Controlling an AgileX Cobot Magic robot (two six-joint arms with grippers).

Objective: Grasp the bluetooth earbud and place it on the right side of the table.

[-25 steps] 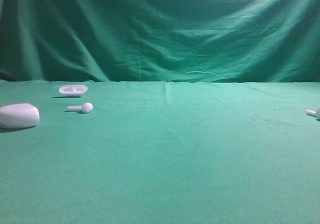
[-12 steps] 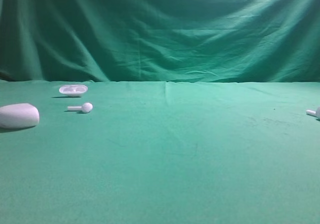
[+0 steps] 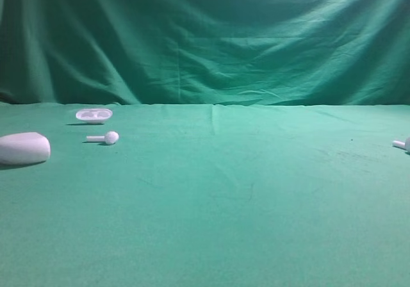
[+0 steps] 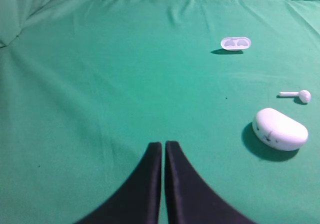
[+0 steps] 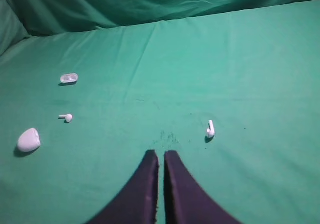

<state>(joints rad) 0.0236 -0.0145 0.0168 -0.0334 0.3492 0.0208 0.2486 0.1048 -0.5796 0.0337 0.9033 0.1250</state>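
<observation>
Presently, scene status:
Bluetooth earbud [image 5: 210, 129]: lies on the right part of the worktop [image 5: 240, 74], at the right edge of the exterior high view [image 3: 402, 144].
Right hand [image 5: 161, 156]: fingers pressed together, holding nothing; the bluetooth earbud lies ahead and to its right, apart from it.
Left hand [image 4: 163, 146]: fingers together, holding nothing, above bare cloth.
Twin earbud [image 3: 104, 138]: on the left part of the worktop, long stem pointing left.
Case tray [image 3: 94, 114]: just behind the twin earbud.
Case lid [image 3: 24, 148]: rounded white shell, near the left edge.
</observation>
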